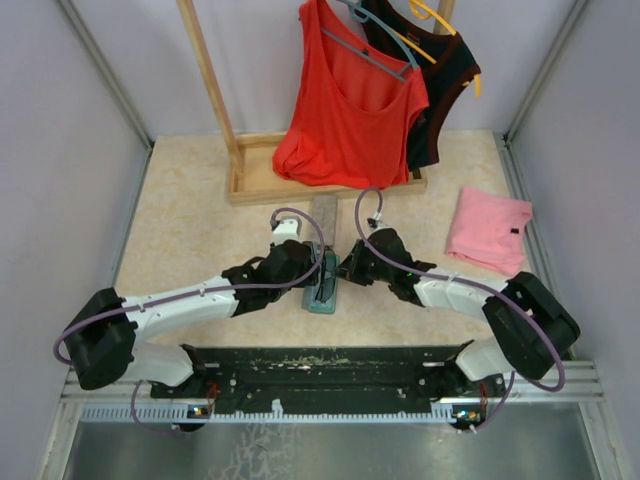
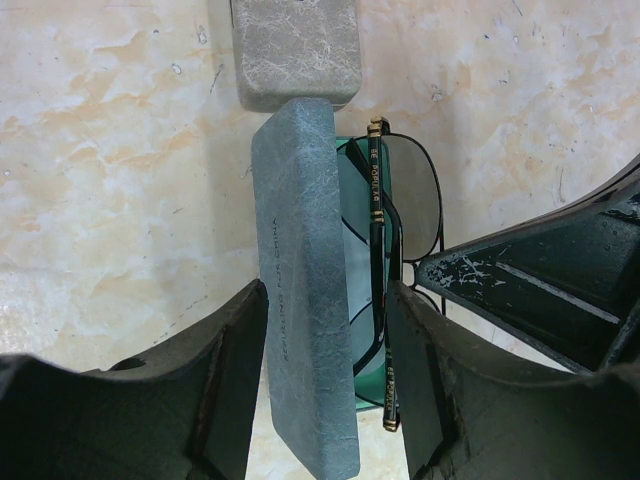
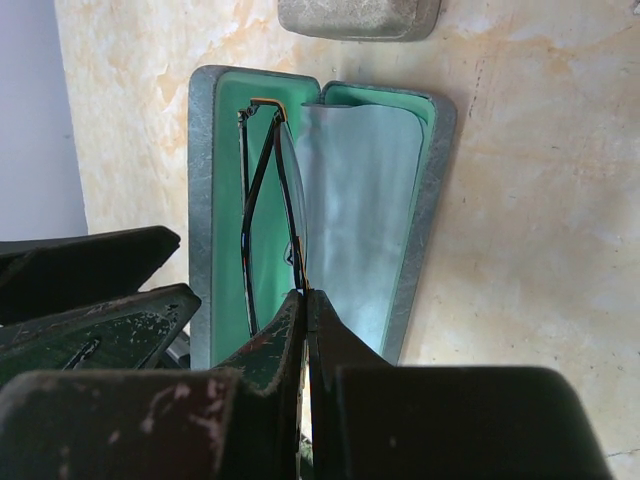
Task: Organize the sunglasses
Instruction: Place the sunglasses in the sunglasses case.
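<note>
A grey, oblong, felt-textured glasses case (image 3: 428, 200) with green lining lies open on the mottled beige table (image 1: 190, 220), between the tips of the 2 arms. 1 pair of thin, dark wire-framed sunglasses (image 2: 380, 250), arms folded, is held on edge over the case's right half. A light blue wiping cloth (image 3: 355, 200) lies in the right half. In the left wrist view the left half (image 2: 300, 300) is tilted up, showing its grey outer face. The sunglasses are just beside its green inner face.

The right jaws are closed tight. Their black fingertips (image 3: 275, 340) pinch the thin frame of the sunglasses near the bridge.

The left jaws stand partway open and straddle the case from the near end. 1 black finger (image 2: 225, 390) is just outside the raised half, and the other is just beside the folded arm of the sunglasses.

A 2nd grey case (image 2: 295, 50), closed, lies just beyond the far end of the open one, in line with it.

At the back of the table is a wooden rack base (image 1: 260, 185). A red sleeveless top (image 1: 350, 110) and a black top (image 1: 440, 90) hang on hangers above it. A folded pink garment (image 1: 487, 230) lies to the right, well apart from the cases.
</note>
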Available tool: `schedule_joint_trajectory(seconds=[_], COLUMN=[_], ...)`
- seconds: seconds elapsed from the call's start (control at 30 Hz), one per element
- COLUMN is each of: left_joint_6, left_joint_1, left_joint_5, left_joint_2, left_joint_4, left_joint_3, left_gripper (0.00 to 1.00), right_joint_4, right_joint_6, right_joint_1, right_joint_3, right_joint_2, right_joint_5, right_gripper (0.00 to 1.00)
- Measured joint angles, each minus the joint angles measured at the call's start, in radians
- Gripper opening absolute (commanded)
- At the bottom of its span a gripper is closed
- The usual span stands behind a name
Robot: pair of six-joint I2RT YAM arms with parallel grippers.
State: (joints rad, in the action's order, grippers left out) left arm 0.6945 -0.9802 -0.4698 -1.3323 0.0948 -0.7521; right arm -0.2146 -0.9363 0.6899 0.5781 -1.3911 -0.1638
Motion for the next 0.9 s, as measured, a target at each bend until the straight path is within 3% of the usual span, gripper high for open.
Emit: schedule_joint_trajectory(seconds=[0.8,0.9], left_joint_6=[0.0,0.0], left_joint_1=[0.0,0.0], left_joint_5=[0.007,0.007], left_joint_2=[0.0,0.0], left_joint_4=[-0.002,-0.002], left_joint_3=[0.019,0.022], left_gripper=[0.57,0.57], right_joint_4=[-0.04,-0.05], right_joint_6=[-0.003,-0.004], right_joint_1=[0.03,0.03], right_joint_3=[0.0,0.0], right_joint_2=[-0.106,-0.125], right_joint_5=[0.007,0.007], right_gripper=[0.0,0.08])
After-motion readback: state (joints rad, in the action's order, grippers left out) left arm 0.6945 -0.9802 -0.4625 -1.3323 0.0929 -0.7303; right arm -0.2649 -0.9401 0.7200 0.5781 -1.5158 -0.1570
